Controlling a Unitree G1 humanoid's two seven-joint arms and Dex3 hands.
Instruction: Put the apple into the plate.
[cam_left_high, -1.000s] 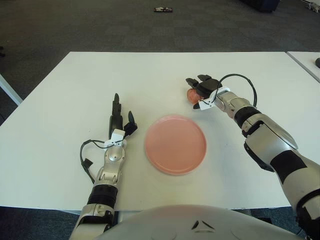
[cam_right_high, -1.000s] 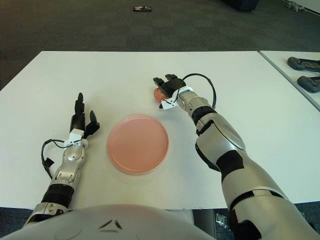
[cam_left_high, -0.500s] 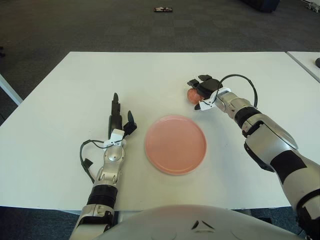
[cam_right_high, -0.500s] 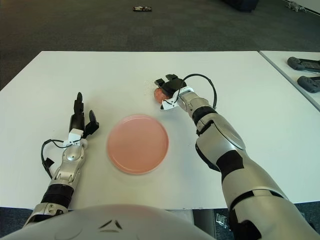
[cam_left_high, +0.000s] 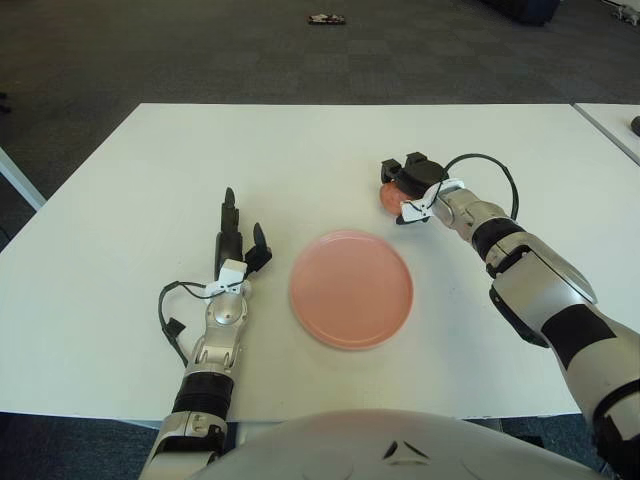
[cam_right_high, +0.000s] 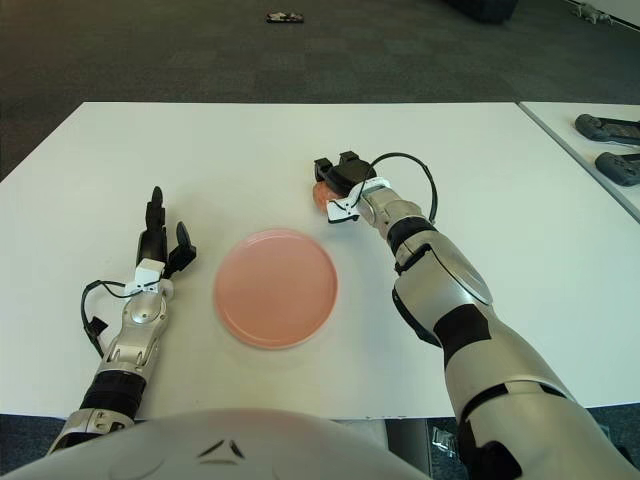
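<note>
Bare desk (cam_left_high: 330, 150) lies between the right hand (cam_left_high: 408, 181) and the plate (cam_left_high: 351, 288) — nothing stands between; the left hand (cam_left_high: 236, 240) flanks the plate's left side.

A white table (cam_left_high: 330, 140) stands on dark grey carpet (cam_left_high: 200, 50). A second white table (cam_right_high: 600, 160) adjoins at right, carrying two dark controllers (cam_right_high: 610, 128). A small dark object (cam_left_high: 327, 19) lies on the floor beyond.

The plate (cam_left_high: 351, 288) lies mid-tabletop (cam_left_high: 300, 150). The apple (cam_left_high: 388, 193) sits behind it to the right, under the right robot hand (cam_left_high: 408, 180). The left robot hand (cam_left_high: 236, 240) shows left of the plate.
</note>
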